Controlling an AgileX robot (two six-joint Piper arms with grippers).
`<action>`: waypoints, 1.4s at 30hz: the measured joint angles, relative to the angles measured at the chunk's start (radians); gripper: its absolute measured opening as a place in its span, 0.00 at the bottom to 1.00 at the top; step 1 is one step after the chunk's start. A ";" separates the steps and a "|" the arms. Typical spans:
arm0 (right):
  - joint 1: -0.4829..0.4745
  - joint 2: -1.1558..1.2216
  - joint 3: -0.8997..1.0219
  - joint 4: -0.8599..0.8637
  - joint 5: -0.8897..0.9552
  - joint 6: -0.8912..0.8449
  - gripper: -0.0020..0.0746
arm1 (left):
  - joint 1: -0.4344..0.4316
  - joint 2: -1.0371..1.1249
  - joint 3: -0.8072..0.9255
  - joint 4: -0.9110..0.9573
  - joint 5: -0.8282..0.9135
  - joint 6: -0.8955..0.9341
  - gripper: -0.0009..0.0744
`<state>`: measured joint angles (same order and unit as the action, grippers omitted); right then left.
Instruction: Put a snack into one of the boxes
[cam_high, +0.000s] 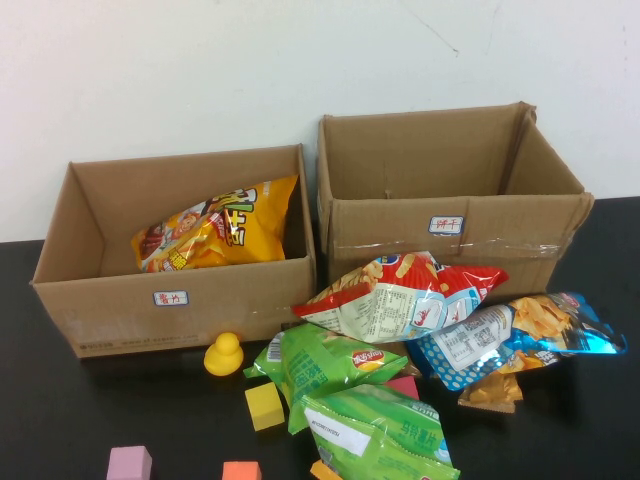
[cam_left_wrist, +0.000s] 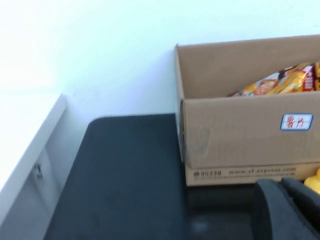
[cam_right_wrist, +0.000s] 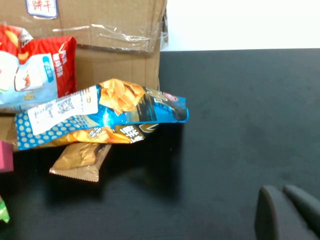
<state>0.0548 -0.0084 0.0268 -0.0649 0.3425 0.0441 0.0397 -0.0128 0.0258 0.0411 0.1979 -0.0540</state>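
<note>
Two cardboard boxes (cam_high: 300, 200) side by side, yellow snack bag (cam_high: 220, 228) inside the left one, more bags (cam_high: 400, 300) piled nearer, left gripper (cam_left_wrist: 287, 207) and right gripper (cam_right_wrist: 290, 212) each empty, finger spread unclear.

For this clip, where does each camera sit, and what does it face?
High view: raised, robot's side, facing left box, right box, snack pile; no arms visible.
Left wrist view: low, facing the left box; left gripper at frame edge.
Right wrist view: facing blue snack bag; right gripper at edge.
Shared by high and left wrist views: left box.
</note>
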 joint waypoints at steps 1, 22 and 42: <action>0.000 0.000 0.000 0.000 0.000 0.000 0.02 | 0.005 0.000 0.000 -0.008 0.009 0.000 0.01; 0.000 0.000 0.000 0.000 0.000 0.000 0.02 | 0.019 0.000 -0.004 -0.024 0.135 0.024 0.01; 0.000 0.000 0.000 0.000 0.000 0.000 0.02 | 0.020 0.000 -0.004 -0.024 0.135 0.018 0.01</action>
<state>0.0548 -0.0084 0.0268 -0.0649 0.3425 0.0441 0.0600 -0.0128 0.0218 0.0172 0.3326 -0.0358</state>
